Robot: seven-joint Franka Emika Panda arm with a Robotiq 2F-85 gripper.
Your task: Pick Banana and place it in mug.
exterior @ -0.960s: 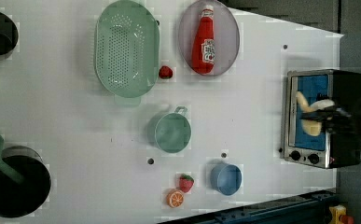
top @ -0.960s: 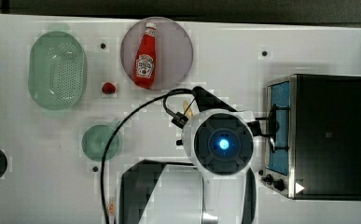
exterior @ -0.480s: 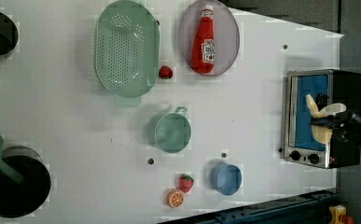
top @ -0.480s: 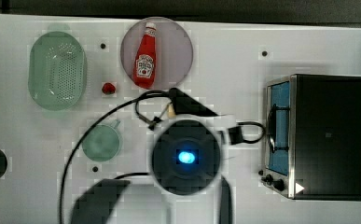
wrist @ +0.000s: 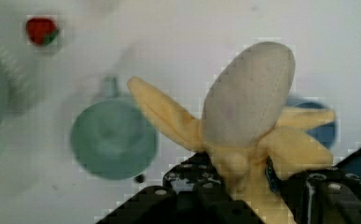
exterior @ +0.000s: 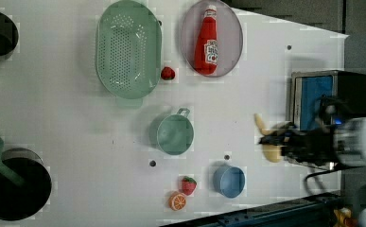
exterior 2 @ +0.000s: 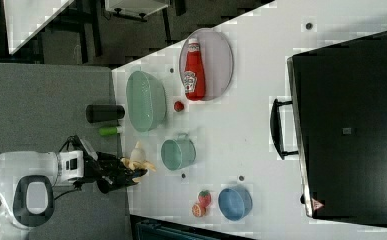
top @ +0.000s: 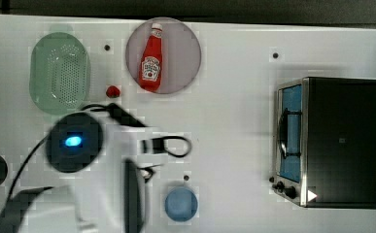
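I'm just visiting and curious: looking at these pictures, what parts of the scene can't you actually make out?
- Top view: the arm's body covers the mug and the banana.
- Wrist view: the tool hides the banana's lower end, and the banana covers most of the blue cup.
- Right view: the oven shows its dark top, so its inside is hidden.
- Left view: the black pot is cut off by the edge.

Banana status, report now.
Pincer shut on banana, held above the table. Mug empty, upright. Nothing blocking the mug.
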